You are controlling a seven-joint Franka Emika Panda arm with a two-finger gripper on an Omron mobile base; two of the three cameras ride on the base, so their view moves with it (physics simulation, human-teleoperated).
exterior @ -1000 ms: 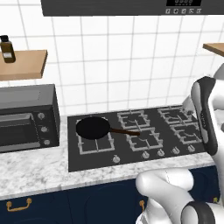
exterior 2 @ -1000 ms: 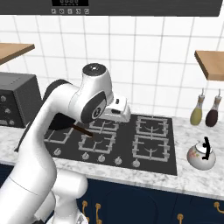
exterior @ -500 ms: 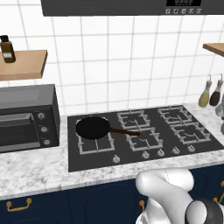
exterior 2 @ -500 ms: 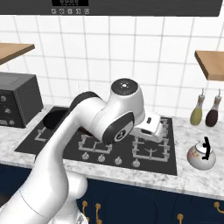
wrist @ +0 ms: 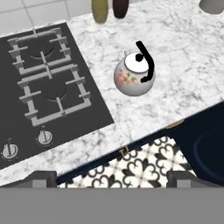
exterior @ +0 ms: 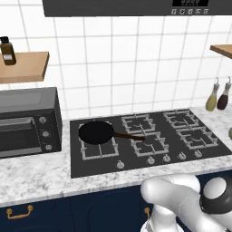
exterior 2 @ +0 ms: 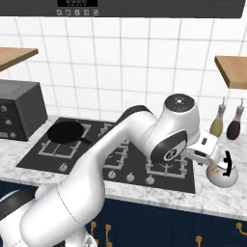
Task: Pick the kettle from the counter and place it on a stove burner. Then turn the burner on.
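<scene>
I am hovering my claw above the front edge of the tabletop, looking down. Its two dark fingertips are sitting far apart at the bottom of the hand view, so the claw is open and holding nothing.

The kettle is resting upright on the tabletop just right of the stove, ahead of the claw and slightly to the right in the hand view. In the right base view the kettle is lying just beyond and below my wrist. Its black arched handle is running roughly front to back over the lid knob. Judgement: I am needing to advance and descend, with the fingers straddling that arch across its short width.

Count, working outward:
- one kettle
- two knobs showing on the stove's near edge
- two burners in the hand view
- two bottles behind the kettle
- one frying pan on the far left burner
- one toaster oven beyond it
</scene>
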